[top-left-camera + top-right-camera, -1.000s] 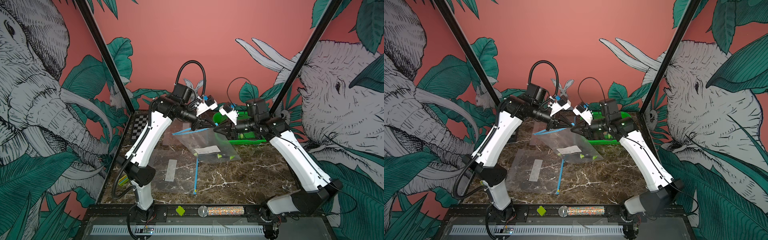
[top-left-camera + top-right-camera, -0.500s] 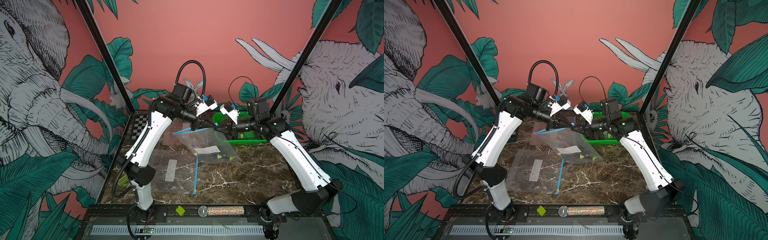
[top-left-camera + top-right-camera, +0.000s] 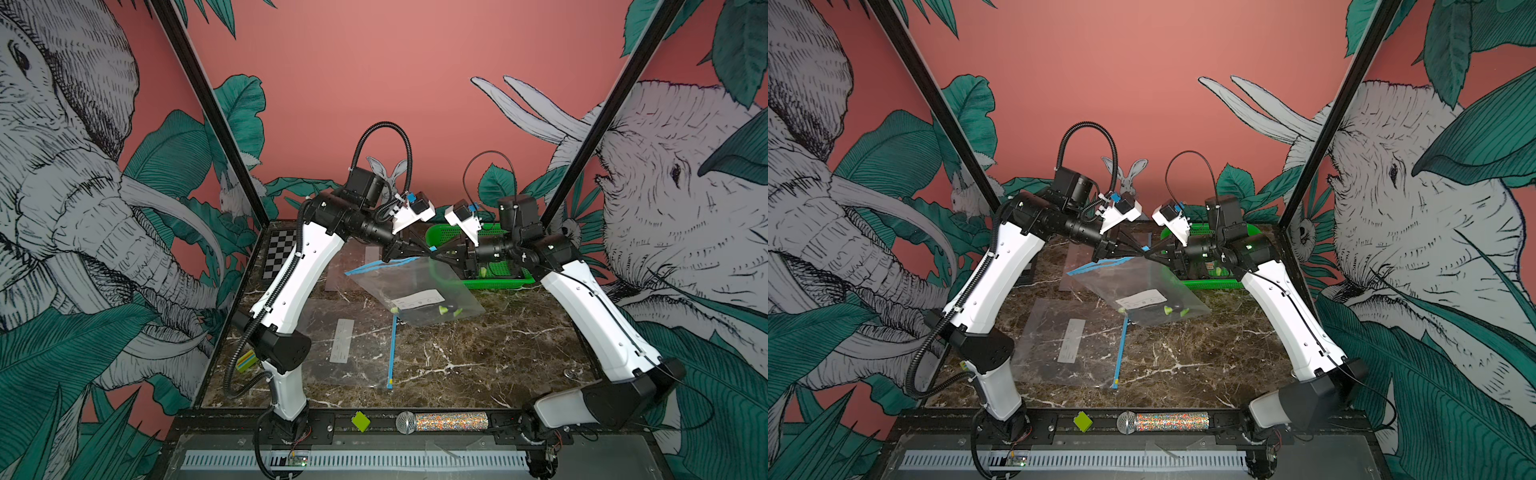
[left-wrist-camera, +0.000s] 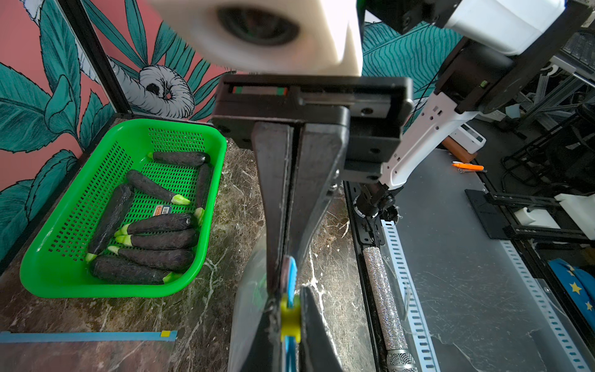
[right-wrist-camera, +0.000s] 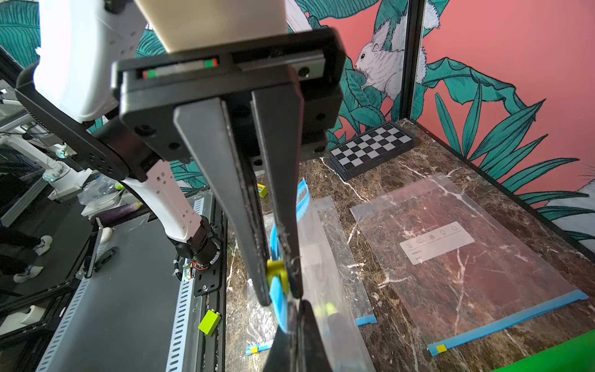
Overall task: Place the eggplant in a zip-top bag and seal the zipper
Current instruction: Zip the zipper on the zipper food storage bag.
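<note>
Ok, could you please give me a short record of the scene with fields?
zip-top bag: held up by its top edge
left end effector: shut on its blue zipper strip
right end effector: shut on the yellow slider
eggplant: inside the bag, at its bottom
green basket: holds spare eggplants
spare bag: flat on the table

Soft, even light; shadows on my bench (image 3: pixel 457 365) are faint. Both top views splay the black posts (image 3: pixel 199 104) outward. In my left wrist view the near white camera housing (image 4: pixel 257 32) and the bag (image 4: pixel 246 322) blur.
</note>
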Controlling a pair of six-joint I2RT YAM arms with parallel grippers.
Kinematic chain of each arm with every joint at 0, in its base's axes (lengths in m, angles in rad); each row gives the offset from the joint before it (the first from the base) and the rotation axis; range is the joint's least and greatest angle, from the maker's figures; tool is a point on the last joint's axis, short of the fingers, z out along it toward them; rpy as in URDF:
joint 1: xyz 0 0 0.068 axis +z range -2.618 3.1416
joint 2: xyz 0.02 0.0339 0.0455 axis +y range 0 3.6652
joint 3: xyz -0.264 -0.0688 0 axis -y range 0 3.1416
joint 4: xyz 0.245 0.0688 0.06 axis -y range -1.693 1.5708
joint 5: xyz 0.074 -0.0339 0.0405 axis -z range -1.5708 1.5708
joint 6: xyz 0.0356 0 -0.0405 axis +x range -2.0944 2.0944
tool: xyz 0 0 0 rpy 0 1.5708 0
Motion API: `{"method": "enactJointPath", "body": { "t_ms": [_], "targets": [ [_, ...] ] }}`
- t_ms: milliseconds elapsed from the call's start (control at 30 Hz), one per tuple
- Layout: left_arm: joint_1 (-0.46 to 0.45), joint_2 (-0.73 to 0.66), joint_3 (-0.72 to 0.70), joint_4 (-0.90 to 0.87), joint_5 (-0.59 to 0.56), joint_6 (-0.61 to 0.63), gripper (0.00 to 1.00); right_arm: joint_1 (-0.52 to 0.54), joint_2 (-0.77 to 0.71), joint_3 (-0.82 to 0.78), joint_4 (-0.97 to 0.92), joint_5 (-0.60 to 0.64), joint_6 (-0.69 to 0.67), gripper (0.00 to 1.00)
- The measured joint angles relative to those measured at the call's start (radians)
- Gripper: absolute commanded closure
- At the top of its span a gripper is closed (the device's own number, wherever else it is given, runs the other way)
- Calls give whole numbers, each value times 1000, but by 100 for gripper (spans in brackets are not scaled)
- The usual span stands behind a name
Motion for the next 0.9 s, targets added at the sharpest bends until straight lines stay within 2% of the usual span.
{"method": "enactJointPath", "body": {
  "t_ms": [433, 533, 733, 900],
  "targets": [
    [0, 0, 0, -30, -33, 11, 100, -5, 0, 0, -21, -5, -15, 100],
    [0, 0, 0, -31, -37, 11, 100, -8, -1, 0, -23, -6, -19, 86],
    [1, 0, 0, -51, -54, 10, 100, -23, -8, 1, -19, -8, -22, 80],
    [1, 0, 0, -51, -54, 10, 100, -24, -10, 8, -11, -30, -20, 71]
  ]
}}
